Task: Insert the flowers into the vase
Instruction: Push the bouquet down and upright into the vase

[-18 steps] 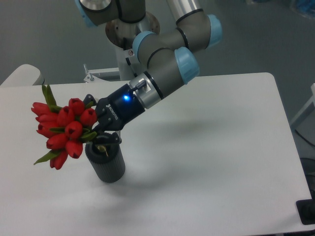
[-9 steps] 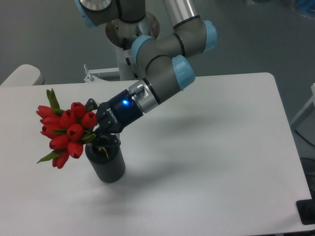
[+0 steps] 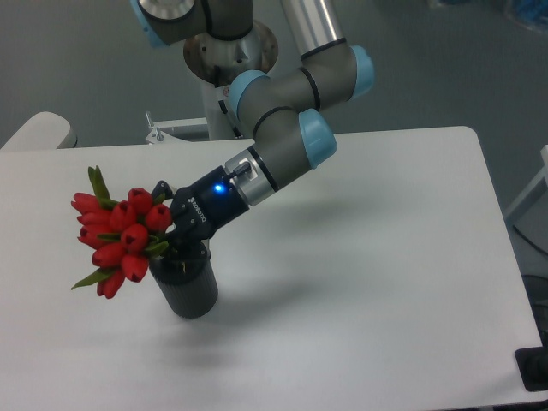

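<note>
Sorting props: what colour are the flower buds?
Red, on the flowers; the fixed camera view shows it.

surface [image 3: 360, 282]: white, rounded corners | on it: the vase [image 3: 190, 287], dark grey, ribbed, standing upright near the left part | vase shadow falls on the surface beside it

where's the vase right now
The vase stands upright on the white table at the left of the camera view, directly under the tool, with the flowers overhanging its upper-left rim.
</note>
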Motion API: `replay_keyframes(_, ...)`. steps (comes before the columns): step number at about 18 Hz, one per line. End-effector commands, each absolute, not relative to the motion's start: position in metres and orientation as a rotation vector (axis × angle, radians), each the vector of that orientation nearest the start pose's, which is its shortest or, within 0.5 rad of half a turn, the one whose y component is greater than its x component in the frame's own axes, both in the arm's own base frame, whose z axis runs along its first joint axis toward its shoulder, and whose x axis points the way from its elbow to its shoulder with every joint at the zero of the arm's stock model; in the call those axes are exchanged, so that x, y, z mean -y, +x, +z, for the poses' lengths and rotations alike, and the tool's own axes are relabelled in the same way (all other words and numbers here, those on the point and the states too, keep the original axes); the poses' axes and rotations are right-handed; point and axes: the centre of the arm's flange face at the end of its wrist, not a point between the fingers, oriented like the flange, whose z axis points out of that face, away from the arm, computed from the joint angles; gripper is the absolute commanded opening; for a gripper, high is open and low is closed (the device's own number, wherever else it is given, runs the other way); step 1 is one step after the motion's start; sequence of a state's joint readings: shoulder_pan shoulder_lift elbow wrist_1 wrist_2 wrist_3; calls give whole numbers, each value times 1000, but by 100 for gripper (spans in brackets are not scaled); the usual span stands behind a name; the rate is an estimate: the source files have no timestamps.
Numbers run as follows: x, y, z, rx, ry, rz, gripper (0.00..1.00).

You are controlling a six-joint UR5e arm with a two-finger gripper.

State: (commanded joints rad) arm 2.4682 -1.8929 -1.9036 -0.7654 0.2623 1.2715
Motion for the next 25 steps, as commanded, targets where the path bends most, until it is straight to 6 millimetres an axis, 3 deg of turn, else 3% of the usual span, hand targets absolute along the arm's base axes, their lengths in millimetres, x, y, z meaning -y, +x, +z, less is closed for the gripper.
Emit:
replay_keyframes(9, -515, -290, 301, -478, -1800, -516, 31)
replay_keyframes(17, -509, -300, 300, -458, -1807, -504, 51)
replay_keyframes(22, -505, -306, 299, -447, -1813, -494, 80)
replay_keyframes(24, -504, -304, 297, -443, -1815, -499, 97)
replay_keyframes(25, -503, -303, 296, -441, -1816, -502, 100)
